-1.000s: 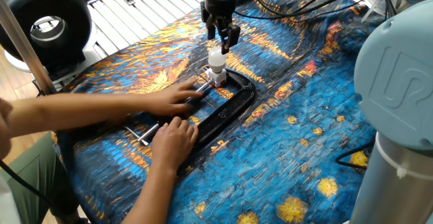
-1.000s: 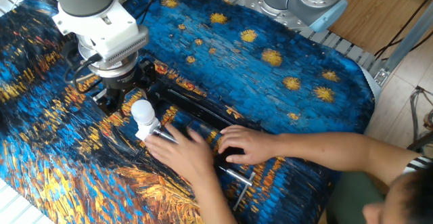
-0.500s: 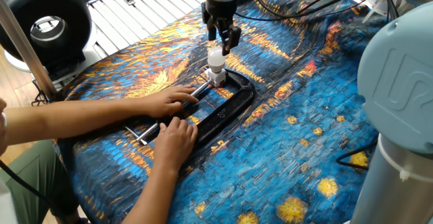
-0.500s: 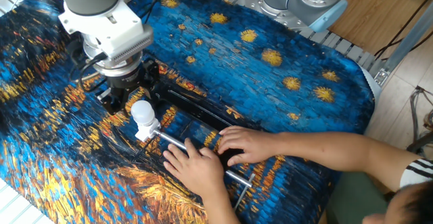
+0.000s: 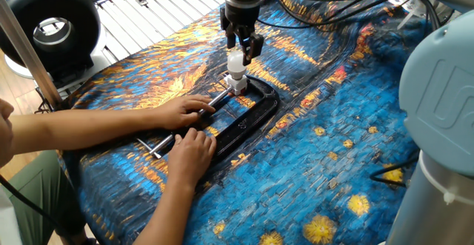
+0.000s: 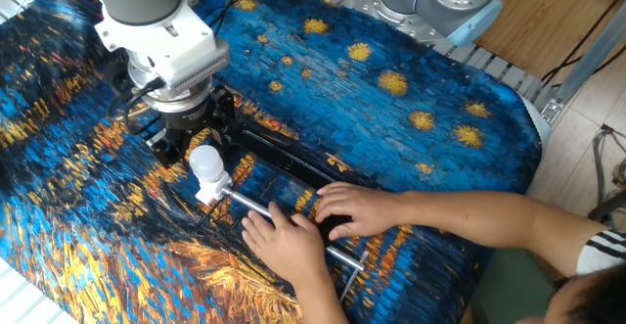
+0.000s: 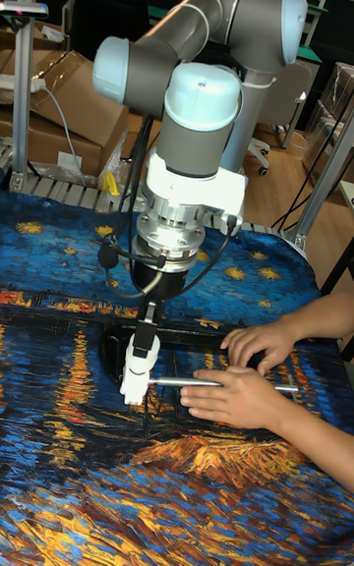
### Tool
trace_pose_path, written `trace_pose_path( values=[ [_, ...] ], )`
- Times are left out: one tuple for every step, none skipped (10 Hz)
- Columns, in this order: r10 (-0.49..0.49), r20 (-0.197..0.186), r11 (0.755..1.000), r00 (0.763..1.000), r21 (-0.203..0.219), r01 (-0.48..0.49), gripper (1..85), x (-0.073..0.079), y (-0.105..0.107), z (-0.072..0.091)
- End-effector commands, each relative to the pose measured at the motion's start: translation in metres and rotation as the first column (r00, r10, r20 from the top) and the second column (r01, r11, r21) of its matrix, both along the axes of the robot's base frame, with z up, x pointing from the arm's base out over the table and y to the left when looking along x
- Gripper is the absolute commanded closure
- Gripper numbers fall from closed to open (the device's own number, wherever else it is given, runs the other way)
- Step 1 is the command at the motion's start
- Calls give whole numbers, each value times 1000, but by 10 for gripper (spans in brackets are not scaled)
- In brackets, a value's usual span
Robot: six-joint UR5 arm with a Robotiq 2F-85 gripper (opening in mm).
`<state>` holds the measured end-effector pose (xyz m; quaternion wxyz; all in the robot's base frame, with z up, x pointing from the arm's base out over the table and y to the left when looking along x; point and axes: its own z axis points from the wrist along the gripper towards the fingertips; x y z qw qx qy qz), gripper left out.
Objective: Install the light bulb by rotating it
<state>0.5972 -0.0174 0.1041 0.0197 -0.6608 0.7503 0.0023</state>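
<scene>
The small white light bulb [image 5: 235,61] stands upright in a white socket base [image 5: 237,83] held in a black C-clamp [image 5: 254,115]. My gripper [image 5: 243,45] hangs open just above and slightly behind the bulb, its dark fingers [image 5: 255,44] straddling the rounded top without closing on it. In the other fixed view the bulb [image 6: 204,162] sits right in front of the gripper [image 6: 193,140]. In the tall fixed view one finger [image 7: 146,332] overlaps the bulb [image 7: 140,357] above the socket base [image 7: 132,390].
A person's two hands [image 5: 187,112] [image 5: 190,151] rest on the clamp and its metal screw rod [image 6: 256,206], close to the socket. A black round fan [image 5: 50,30] stands at the table's far left. Cables [image 5: 326,8] trail behind the arm.
My gripper has barely moved, staying open over the bulb. The person's hand nearest the socket has drawn back a little along the rod.
</scene>
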Motion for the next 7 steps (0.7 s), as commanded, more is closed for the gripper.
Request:
trace_pose_path(
  values=[
    [-4, 14, 1000, 1000, 22, 4, 217, 0, 5, -3],
    [-4, 18, 1000, 1000, 22, 4, 217, 2, 6, -4],
    [-4, 20, 1000, 1000, 22, 4, 220, 3, 6, -5],
    [-3, 22, 1000, 1000, 25, 2, 223, 4, 7, -5],
    [-2, 26, 1000, 1000, 30, 1, 237, 5, 8, -7],
    [-2, 32, 999, 999, 33, 1, 253, 6, 7, -8],
    [-4, 32, 1000, 999, 27, 3, 257, 6, 5, -8]
  ],
)
